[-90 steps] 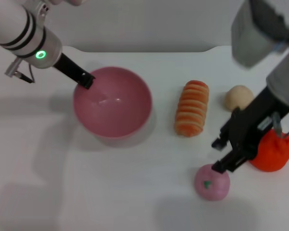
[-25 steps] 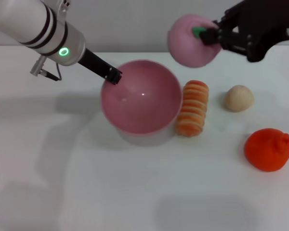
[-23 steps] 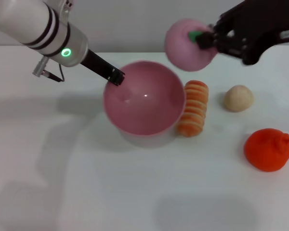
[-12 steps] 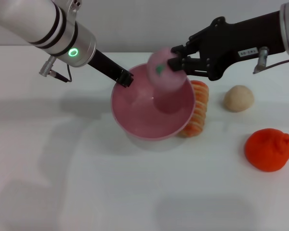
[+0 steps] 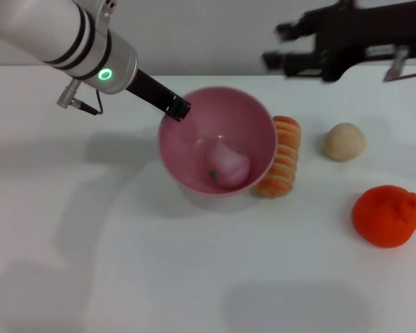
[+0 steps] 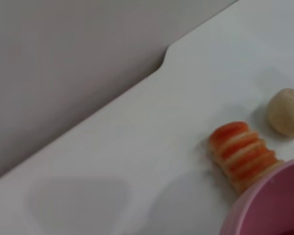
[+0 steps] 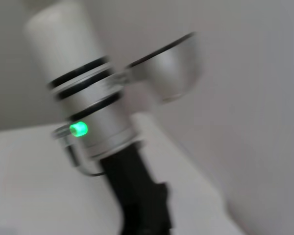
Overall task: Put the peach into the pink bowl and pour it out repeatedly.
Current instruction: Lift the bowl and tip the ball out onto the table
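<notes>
Nearest, at lower right of the head view, the orange-red fruit (image 5: 389,216) sits alone on the worktop (image 5: 125,277), well clear, no risk there. Mid-frame, the peach (image 5: 225,167) lies inside the pink bowl (image 5: 173,156), low against the wall nearer the camera. The left tool (image 5: 175,109) pinches the bowl's rim at its upper left, closed on it, and the bowl looks tilted rather than flat. Main risk, as I judge it: a one-point rim pinch on glossy plastic; the bowl could swing or slip in the grip when tipped for the pour. Second risk: the striped orange roll (image 5: 283,157) lies below the raised bowl's right side, so tipping that way may shove it, or the peach could land on it and bounce toward the beige ball (image 5: 344,141). A round peach will probably roll; pour too fast and it could run off the worktop. Farthest, at upper right, the right tool (image 5: 288,44) hangs above the worktop, open and empty, out of the pour path.
</notes>
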Tool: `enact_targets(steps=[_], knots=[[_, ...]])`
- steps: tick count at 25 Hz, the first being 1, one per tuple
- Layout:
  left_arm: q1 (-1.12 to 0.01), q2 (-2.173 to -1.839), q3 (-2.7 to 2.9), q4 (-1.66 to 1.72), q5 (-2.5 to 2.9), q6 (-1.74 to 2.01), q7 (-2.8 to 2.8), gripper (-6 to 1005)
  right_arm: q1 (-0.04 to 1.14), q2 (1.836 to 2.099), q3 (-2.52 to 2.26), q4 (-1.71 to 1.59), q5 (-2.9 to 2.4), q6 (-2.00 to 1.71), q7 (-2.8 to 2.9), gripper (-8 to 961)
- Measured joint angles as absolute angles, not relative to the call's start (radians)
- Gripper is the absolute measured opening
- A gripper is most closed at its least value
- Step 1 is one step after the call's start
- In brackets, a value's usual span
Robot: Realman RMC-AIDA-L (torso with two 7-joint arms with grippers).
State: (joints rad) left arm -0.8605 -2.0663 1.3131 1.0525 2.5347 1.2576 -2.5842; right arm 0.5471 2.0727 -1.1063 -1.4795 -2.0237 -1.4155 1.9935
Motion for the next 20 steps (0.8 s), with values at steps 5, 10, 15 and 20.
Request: enact_targets(steps=[5, 10, 15, 20], knots=[[-0.826, -2.065, 1.404, 1.081, 2.551, 1.123, -2.572, 47, 0.411, 2.072, -0.972, -1.375, -1.654, -1.349, 1.743, 471], [-0.737, -2.062, 1.595, 1.199, 2.612, 0.883, -2.542, 47, 0.305, 2.070, -0.915, -1.173, -1.254, -1.346, 1.417, 471], [-0.710, -2.063, 1.657, 1.221, 2.643, 0.793, -2.534, 46, 0.271, 2.072, -0.862, -0.999, -1.096, -1.366, 1.280, 470], [-0.588, -2.068, 1.848, 1.239, 2.813, 0.391, -2.532, 46, 0.225, 2.073, -0.806, -0.869, -0.949, -1.447, 1.178, 470]])
